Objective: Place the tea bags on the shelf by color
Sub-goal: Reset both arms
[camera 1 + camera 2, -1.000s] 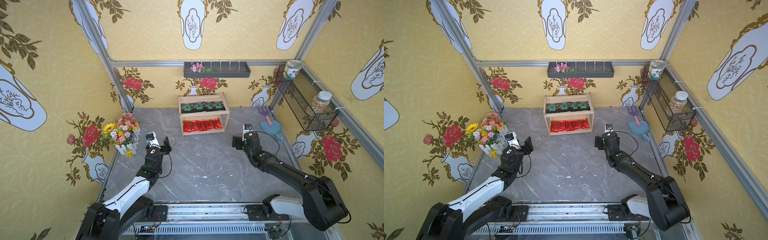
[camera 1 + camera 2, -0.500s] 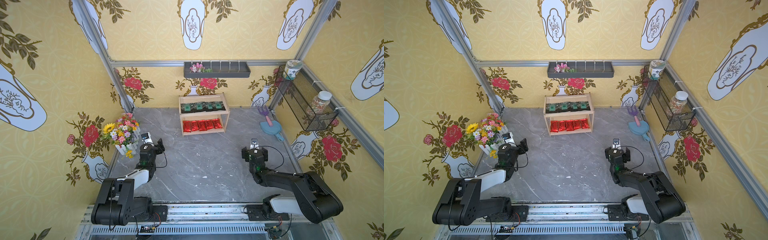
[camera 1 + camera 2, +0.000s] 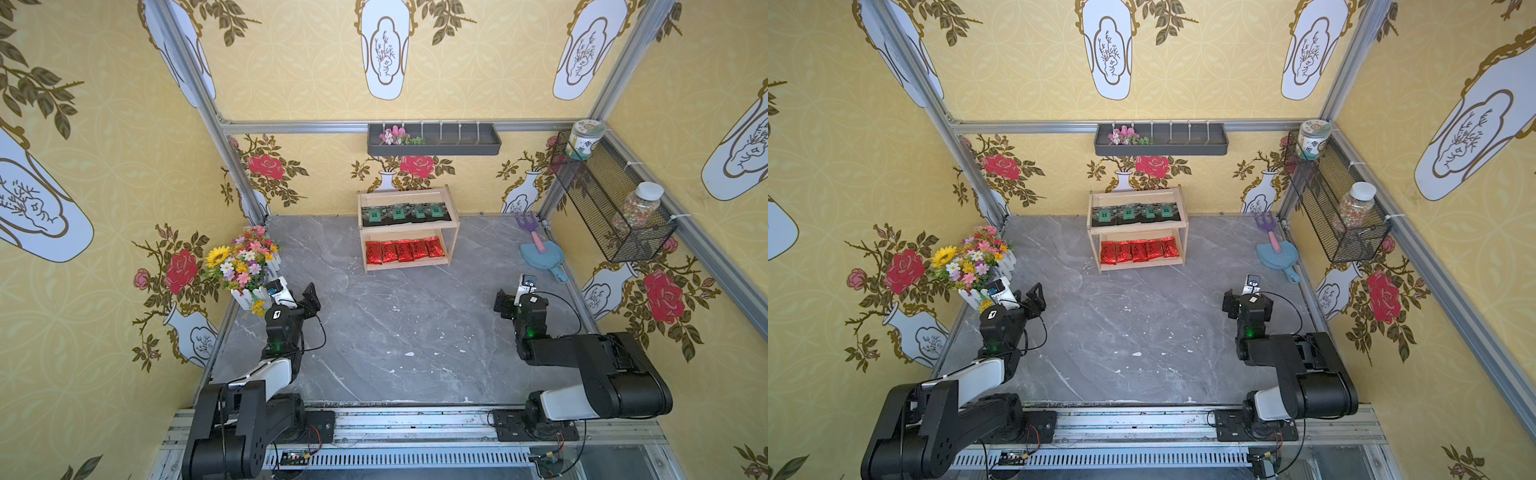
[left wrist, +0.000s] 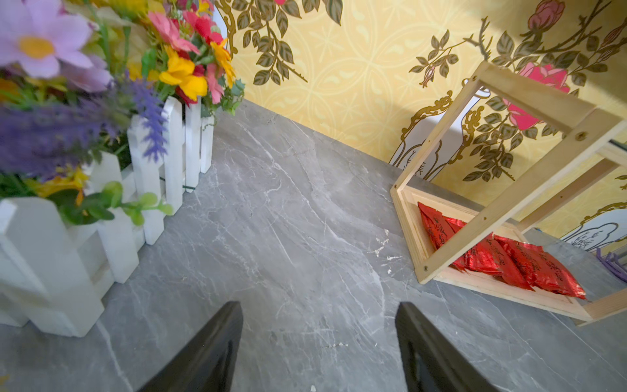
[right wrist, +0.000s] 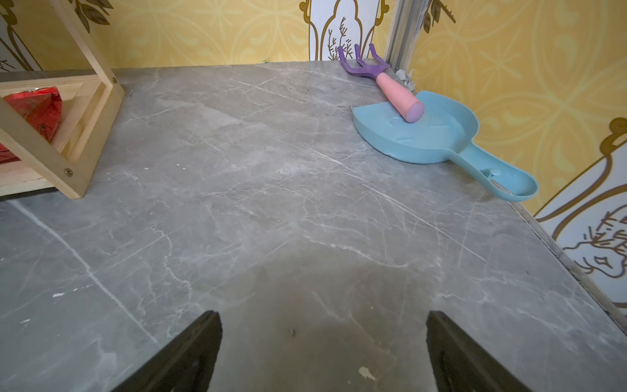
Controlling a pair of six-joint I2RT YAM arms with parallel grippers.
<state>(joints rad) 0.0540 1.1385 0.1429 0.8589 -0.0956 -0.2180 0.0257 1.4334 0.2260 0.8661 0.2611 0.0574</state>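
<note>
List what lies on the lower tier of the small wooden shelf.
Five shiny red oblong foil packets lie side by side on the lower tier of the shelf. Its back strip is hidden under the upper tier.

black-and-green sachets point(image 3: 405, 213), red foil packets point(image 3: 404, 251), pale wood shelf point(image 3: 405, 194), grey marbled table point(image 3: 395, 332).

We see a grey marble counter point(image 3: 395, 332) bearing a two-tier wooden shelf point(image 3: 409, 193) at the back, with four black sachets point(image 3: 405, 212) on its upper tier and five red packets point(image 3: 404, 250) below. A white-fenced flower planter point(image 3: 249, 293) stands at the left, a blue dustpan point(image 3: 544, 259) and purple rake point(image 3: 528, 220) at the right.
</note>
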